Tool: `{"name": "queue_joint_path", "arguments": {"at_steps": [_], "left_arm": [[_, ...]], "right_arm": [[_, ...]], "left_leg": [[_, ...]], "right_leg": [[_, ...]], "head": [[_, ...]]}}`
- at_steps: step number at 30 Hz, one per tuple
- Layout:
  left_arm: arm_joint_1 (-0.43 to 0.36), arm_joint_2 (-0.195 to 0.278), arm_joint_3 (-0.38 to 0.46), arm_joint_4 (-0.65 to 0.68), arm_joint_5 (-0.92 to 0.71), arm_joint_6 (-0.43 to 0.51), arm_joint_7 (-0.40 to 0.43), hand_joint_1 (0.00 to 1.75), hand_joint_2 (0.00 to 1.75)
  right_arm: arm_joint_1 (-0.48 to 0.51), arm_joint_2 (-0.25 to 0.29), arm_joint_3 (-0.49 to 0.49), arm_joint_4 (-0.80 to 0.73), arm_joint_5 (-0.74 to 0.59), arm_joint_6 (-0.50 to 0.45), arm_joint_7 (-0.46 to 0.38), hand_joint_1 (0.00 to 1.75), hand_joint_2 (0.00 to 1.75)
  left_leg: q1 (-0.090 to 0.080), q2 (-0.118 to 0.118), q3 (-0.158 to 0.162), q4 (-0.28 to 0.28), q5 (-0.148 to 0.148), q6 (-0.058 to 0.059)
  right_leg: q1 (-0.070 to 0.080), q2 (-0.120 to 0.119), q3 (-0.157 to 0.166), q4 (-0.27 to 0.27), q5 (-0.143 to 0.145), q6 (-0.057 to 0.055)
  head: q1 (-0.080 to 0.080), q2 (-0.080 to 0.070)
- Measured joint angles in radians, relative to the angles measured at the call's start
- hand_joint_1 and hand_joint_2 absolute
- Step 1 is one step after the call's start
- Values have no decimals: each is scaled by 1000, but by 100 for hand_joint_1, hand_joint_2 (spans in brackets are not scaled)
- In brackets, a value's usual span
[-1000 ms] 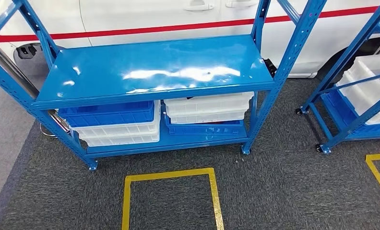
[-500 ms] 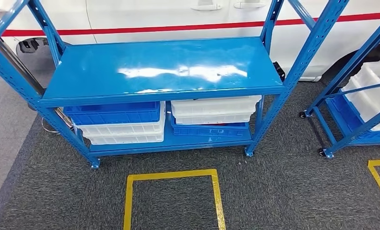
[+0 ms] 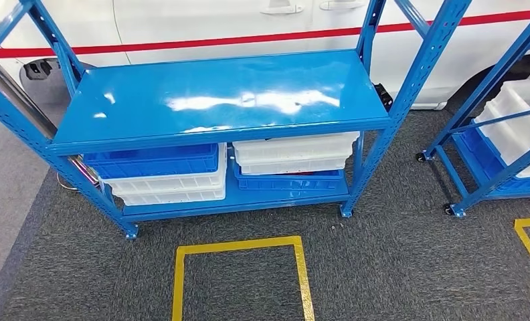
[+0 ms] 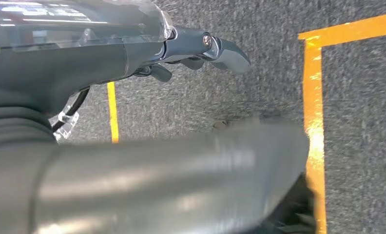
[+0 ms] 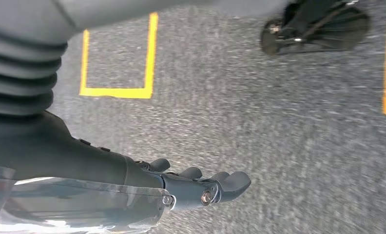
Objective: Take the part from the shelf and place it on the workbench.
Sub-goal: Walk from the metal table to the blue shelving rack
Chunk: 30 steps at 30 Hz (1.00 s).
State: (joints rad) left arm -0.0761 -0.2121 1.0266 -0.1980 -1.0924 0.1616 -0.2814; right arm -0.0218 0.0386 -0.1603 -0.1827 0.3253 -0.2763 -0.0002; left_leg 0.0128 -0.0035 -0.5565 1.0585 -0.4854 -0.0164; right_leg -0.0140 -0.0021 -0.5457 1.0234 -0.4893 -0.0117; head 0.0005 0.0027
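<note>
Light: the scene was evenly and brightly lit from overhead.
Glare: white streaks were reflected on the glossy blue metal shelf top (image 3: 222, 97).
Shadows: the space beneath it was dimmed.
Blur: the thick grey thumb (image 4: 157, 180) and the grey speckled carpet (image 5: 298, 146) were smeared.

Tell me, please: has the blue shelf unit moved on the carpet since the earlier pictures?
No. The blue shelf unit keeps its place relative to the yellow floor square and the white car; the whole picture shifted together, so the camera moved.
</note>
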Motion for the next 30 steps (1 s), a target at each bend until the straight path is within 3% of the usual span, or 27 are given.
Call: {"name": "queue_joint_path", "arguments": {"at_steps": [1,5,7,9,10,11,12,14,16,18,20,30], "left_arm": [[0,0,0,0,-3,2,0,0,175],[1,-1,0,0,-19,9,0,0,175],[0,-1,0,0,-18,7,2,0,175],[1,-1,0,0,-18,10,11,0,175],[1,-1,0,0,-18,14,21,0,175],[2,-1,0,0,-19,21,33,0,175],[2,-1,0,0,-21,27,45,0,175],[1,-1,0,0,-27,38,69,0,175],[0,-1,0,0,-39,53,92,0,175],[0,-1,-2,0,-54,70,115,0,175],[0,-2,-4,0,-65,85,132,0,175],[-1,-3,-8,0,-81,107,154,0,175]], "right_arm": [[0,0,-2,0,-2,-1,-15,0,175],[-1,1,-14,0,-11,8,-74,0,175],[0,1,-18,0,-14,14,-94,0,175],[1,1,-21,0,-13,14,-103,0,175],[1,2,-22,0,-12,12,-103,0,175],[2,3,-23,0,-10,9,-99,0,175],[2,3,-23,0,-8,5,-93,0,175],[2,5,-24,1,-6,-2,-74,0,175],[1,8,-26,1,-5,-8,-52,0,175],[-1,10,-27,1,-2,-12,-28,0,175],[-1,10,-28,2,-1,-18,-8,0,175],[-1,10,-35,2,1,-22,20,0,175]], "left_leg": [[-2,0,11,-26,4,6],[-4,0,15,-42,12,36],[-1,2,18,-51,18,49],[-4,3,15,-52,18,56],[-5,4,15,-51,18,58],[-5,4,16,-50,17,59],[-4,3,16,-47,15,59],[-5,-1,16,-36,6,53],[-10,-2,11,-24,-3,42],[-13,-3,10,-22,-6,36],[-11,-3,12,-25,-5,34],[-9,-3,14,-30,-3,28]], "right_leg": [[1,0,0,1,-1,6],[-2,0,-3,11,-11,29],[-4,1,-42,92,-62,35],[-6,1,-105,218,-120,42],[-8,1,-127,259,-129,46],[-12,1,-132,264,-117,51],[-16,1,-116,228,-86,57],[-25,1,-52,92,-19,67],[-27,5,-16,11,7,63],[-24,9,-15,6,6,51],[-20,9,-15,6,3,48],[-15,9,-14,7,1,43]], "head": [[0,0],[3,0],[7,0],[10,0],[9,0],[9,0],[9,0],[11,0],[12,0],[11,0],[10,0],[10,0]]}}
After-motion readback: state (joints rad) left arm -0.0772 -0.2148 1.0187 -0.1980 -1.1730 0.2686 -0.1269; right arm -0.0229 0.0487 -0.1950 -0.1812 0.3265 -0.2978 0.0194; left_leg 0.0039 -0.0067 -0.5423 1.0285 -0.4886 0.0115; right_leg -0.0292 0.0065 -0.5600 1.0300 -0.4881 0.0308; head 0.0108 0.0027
